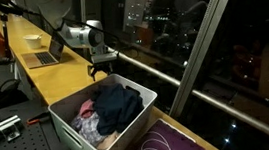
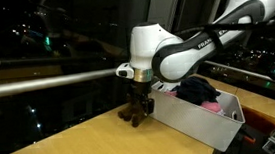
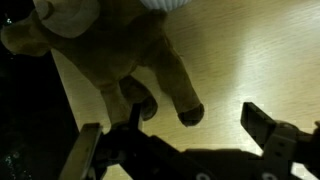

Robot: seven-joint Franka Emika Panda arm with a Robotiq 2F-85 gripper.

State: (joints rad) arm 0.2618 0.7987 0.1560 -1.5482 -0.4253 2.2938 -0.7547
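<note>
Fingers (image 3: 262, 125) are standing wide apart, clamping nothing, and I'm looking down the wrist view at a brown plush toy (image 3: 130, 60) lying on the wooden table (image 2: 73, 148). In an exterior view the gripper (image 2: 139, 99) is hovering just above it. The toy is sitting just beside the end of the white bin (image 2: 197, 124) of clothes (image 1: 113, 107), toward the window. I'm judging that its soft legs are pointing in between the fingers, so I'm favouring a straight vertical line here, wrist over the feet. Nothing sideways, or I'm risking snagging a limb or nudging it against the bin.
</note>
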